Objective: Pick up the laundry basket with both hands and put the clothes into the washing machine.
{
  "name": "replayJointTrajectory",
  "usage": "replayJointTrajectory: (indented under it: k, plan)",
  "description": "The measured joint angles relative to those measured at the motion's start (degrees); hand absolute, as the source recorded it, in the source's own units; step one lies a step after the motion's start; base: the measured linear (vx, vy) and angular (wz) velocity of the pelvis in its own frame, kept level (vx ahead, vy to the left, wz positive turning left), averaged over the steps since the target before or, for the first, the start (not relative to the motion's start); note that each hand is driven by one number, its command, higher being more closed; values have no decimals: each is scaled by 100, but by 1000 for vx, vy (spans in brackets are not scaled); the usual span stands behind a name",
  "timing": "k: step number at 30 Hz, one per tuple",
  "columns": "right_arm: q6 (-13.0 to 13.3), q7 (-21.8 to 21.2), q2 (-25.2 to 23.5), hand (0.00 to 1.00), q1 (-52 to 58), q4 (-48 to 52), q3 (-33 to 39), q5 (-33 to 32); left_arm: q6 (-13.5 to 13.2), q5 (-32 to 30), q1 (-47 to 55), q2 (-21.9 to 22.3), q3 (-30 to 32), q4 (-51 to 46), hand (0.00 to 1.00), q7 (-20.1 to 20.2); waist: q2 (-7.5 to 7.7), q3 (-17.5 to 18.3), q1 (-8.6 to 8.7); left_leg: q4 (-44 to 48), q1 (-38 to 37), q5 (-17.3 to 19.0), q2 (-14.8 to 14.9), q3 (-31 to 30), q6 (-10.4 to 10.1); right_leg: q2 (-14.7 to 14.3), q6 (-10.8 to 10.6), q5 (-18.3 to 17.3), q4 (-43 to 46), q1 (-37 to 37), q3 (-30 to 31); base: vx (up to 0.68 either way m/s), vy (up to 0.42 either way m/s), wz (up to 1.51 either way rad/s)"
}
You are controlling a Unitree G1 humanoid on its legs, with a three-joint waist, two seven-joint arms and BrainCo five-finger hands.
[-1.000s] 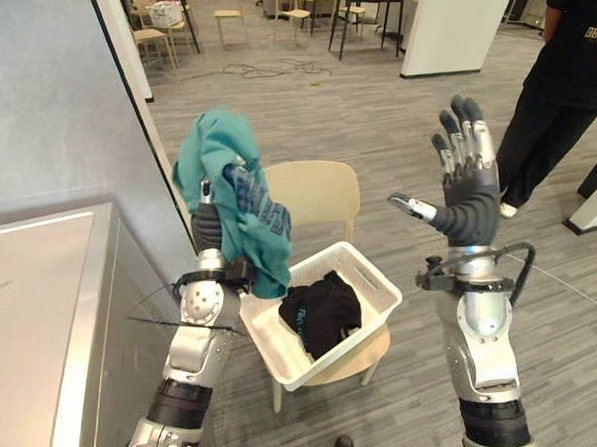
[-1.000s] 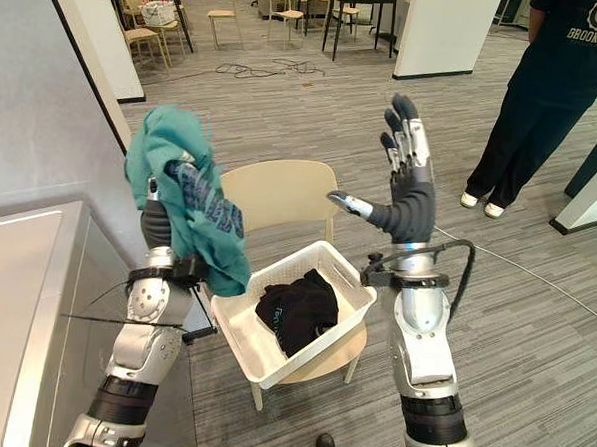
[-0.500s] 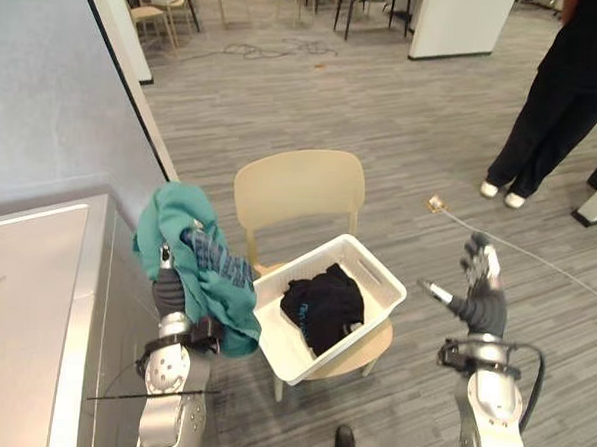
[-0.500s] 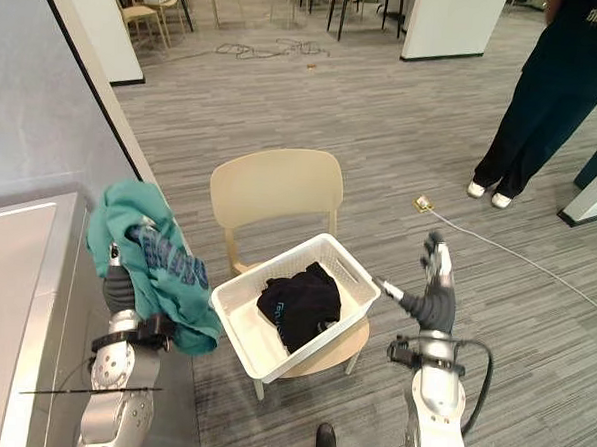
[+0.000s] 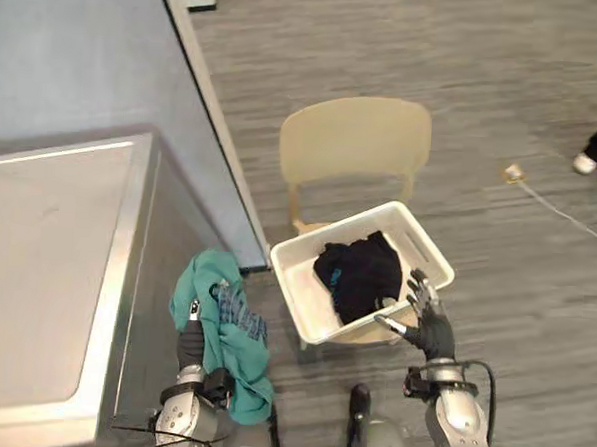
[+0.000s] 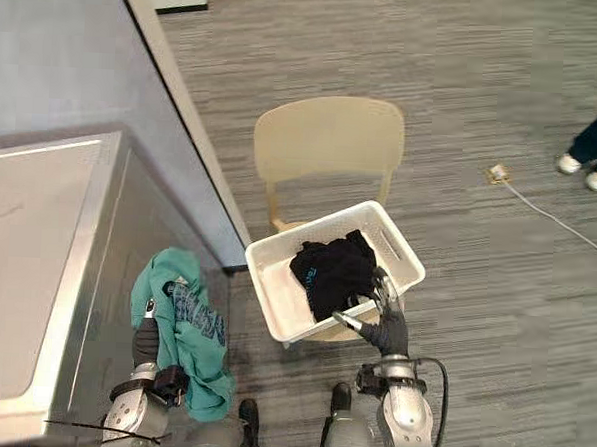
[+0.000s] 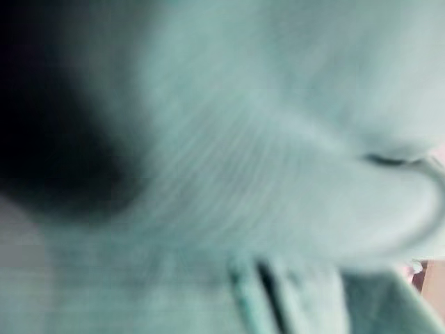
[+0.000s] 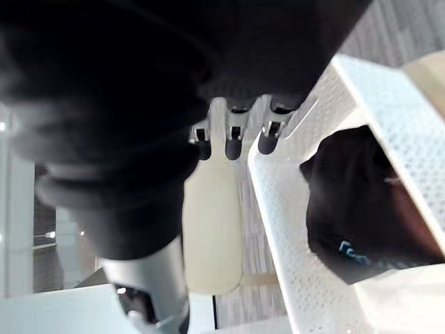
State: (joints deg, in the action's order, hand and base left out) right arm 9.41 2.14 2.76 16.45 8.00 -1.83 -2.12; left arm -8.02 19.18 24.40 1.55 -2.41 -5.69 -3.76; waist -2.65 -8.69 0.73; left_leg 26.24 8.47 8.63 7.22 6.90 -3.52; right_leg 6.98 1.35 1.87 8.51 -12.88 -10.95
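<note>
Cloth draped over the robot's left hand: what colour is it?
The cloth is teal green with a dark blue patterned patch, clearest in the right eye view.

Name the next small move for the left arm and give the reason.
Probably lower the left hand toward the front face of the washing machine. The teal garment is draped over that hand beside the machine's front, not yet inside. The right hand hangs open by the white basket, where a black garment waits.
</note>
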Motion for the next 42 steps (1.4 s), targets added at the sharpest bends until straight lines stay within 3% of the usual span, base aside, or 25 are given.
replayJointTrajectory:
  k: [2, 4, 8, 14, 15, 16, 18, 19, 20, 21, 22, 24, 25, 26, 28, 29, 30, 31, 32, 33, 35, 37, 42]
  plan:
    - [10, 10, 18, 0, 11, -272, 69, -5, 1, -35, -58, -46, -325, 297, 100, 75, -116, 121, 95, 212, -542, 127, -12, -339, -182, -67, -3, 120, -182, 61, 7, -11, 47, -1]
    - [-16, 3, 7, 0, -16, -534, 101, -4, 21, -94, -142, -79, -527, 439, 100, 170, -235, 296, 193, -608, -778, 228, -57, -550, -257, -141, -84, 341, -510, -46, -2, -52, 85, 5]
    - [-164, -29, -36, 0, 53, -979, 205, 13, 36, -138, -327, -94, -644, 464, 100, 246, -179, 318, 200, -1555, -940, 541, -19, -541, -304, -214, -178, 1026, -978, -140, -120, -106, 111, 7]
    - [-205, -140, -159, 0, 169, -1143, 139, 49, 32, -228, -195, -369, -524, 466, 100, 239, 256, 102, 141, -1259, -969, 753, -362, -466, -68, 63, -323, 1243, -893, -2, 52, -209, 116, -2]
    - [-208, -180, -165, 0, 211, -1182, 60, 59, 34, -318, -151, -405, -412, 477, 100, 229, 409, 50, 132, -1058, -841, 803, -485, -335, 14, 127, -402, 1236, -892, -88, 187, -250, 83, -23]
    - [-210, -208, -160, 0, 228, -1182, 20, 67, 35, -369, -137, -400, -403, 484, 100, 222, 455, 21, 124, -988, -808, 823, -526, -308, 47, 138, -461, 1190, -900, -110, 260, -277, 106, -44]
    - [-235, -238, -193, 0, 250, -1179, -101, 92, 75, -442, -125, -403, -285, 522, 100, 203, 538, -28, 51, -845, -762, 807, -559, -119, 129, 110, -865, 659, -971, -158, 372, -187, 78, -57]
    - [-267, -234, -80, 0, 202, -1184, -162, 141, 117, -538, -160, -304, -225, 519, 100, 180, 319, -84, 16, -819, -686, 733, -318, 19, 251, 56, -1115, 168, -844, -210, 132, -210, 59, -69]
    - [-304, -237, -57, 0, 104, -1189, -185, 185, 116, -562, -227, -257, -175, 508, 100, 119, 324, -126, -10, -820, -685, 688, -219, 218, 286, 104, -723, 129, -110, -457, -48, -210, 46, -72]
    - [-325, -239, -60, 0, 48, -1191, -240, 218, 127, -590, -299, -239, -84, 523, 100, 67, 397, -112, -2, -818, -699, 623, -181, 300, 300, 187, -417, 51, 867, -623, -98, -192, 26, -40]
    - [-329, -240, -74, 0, 52, -1211, -273, 220, 134, -594, -360, -251, -41, 524, 100, -8, 365, -130, 2, -833, -745, 581, -138, 294, 299, 286, -183, -178, 2132, -587, -133, -147, -34, -7]
    - [-336, -242, -64, 0, -4, -1224, -362, 221, 128, -592, -524, -271, -21, 521, 100, -59, 433, -89, -23, -858, -806, 464, -126, 187, 250, 351, -212, -782, 3511, -277, 125, -103, -90, 19]
    - [-337, -245, -66, 0, -37, -1224, -385, 222, 133, -593, -546, -273, -25, 523, 100, -66, 447, -80, -11, -871, -782, 416, -130, 134, 236, 356, -247, -826, 3642, -175, 216, -105, -119, 27]
    - [-344, -244, -69, 0, -105, -1223, -415, 223, 138, -592, -588, -288, -16, 523, 100, -79, 532, -29, -9, -964, -739, 280, -160, 45, 168, 284, -374, -818, 3522, -129, 370, -146, -110, 34]
    - [-361, -232, -28, 0, -145, -1231, -344, 237, 201, -590, -581, -215, 2, 580, 100, -128, 264, 80, -7, -1462, -698, 38, -20, -215, 172, -135, -926, -821, 2732, 139, 615, -139, -110, 34]
    - [-362, -223, -11, 0, -149, -1242, -312, 255, 190, -585, -569, -131, 27, 565, 100, -137, 259, 116, -14, -1688, -622, -184, -9, -216, 130, -206, -908, -1223, 2680, 287, 978, -116, -195, 40]
    - [-366, -224, -18, 0, -131, -1350, -332, 269, 203, -574, -555, -145, 73, 583, 100, -176, 472, 221, -5, -1814, -599, -358, -211, -260, 50, -102, -909, -1484, 2296, 551, 1180, -109, -241, 31]
    - [-382, -229, 5, 0, -161, -1426, -341, 272, 211, -572, -558, -153, 108, 599, 100, -193, 539, 259, -47, -1818, -514, -389, -251, -262, 34, -83, -856, -1652, 1932, 661, 1173, -123, -240, -4]
    - [-421, -222, 27, 0, -296, -1545, -331, 271, 225, -550, -553, -94, 248, 603, 100, -252, 489, 274, -203, -1780, -326, -450, -219, -239, -51, -130, -765, -1711, 1220, 824, 1096, -117, -164, -35]
    - [-467, -212, 100, 0, -433, -1602, -332, 271, 241, -460, -553, 50, 308, 629, 100, -305, 352, 245, -235, -1727, -136, -520, -92, -269, -119, -273, -489, -1550, 765, 889, 1078, -141, -135, -30]
    - [-506, -183, 177, 0, -436, -1615, -319, 268, 252, -332, -492, 157, 344, 648, 100, -405, 250, 215, -173, -1714, -79, -618, 76, -385, -169, -466, -395, -1381, 519, 981, 1020, -136, -105, 4]
    - [-504, -152, 180, 0, -351, -1606, -309, 267, 250, -185, -441, 155, 345, 652, 100, -404, 257, 212, -165, -1640, -64, -600, 170, -478, -150, -570, -343, -1366, 501, 996, 943, -132, -114, 13]
    - [-504, -78, 227, 0, -18, -1601, -38, 268, 256, -131, -333, 155, 318, 750, 100, -398, 104, 35, -144, -1239, 203, -659, 222, -796, -210, -667, -208, -1532, 904, 937, 590, -99, -86, 34]
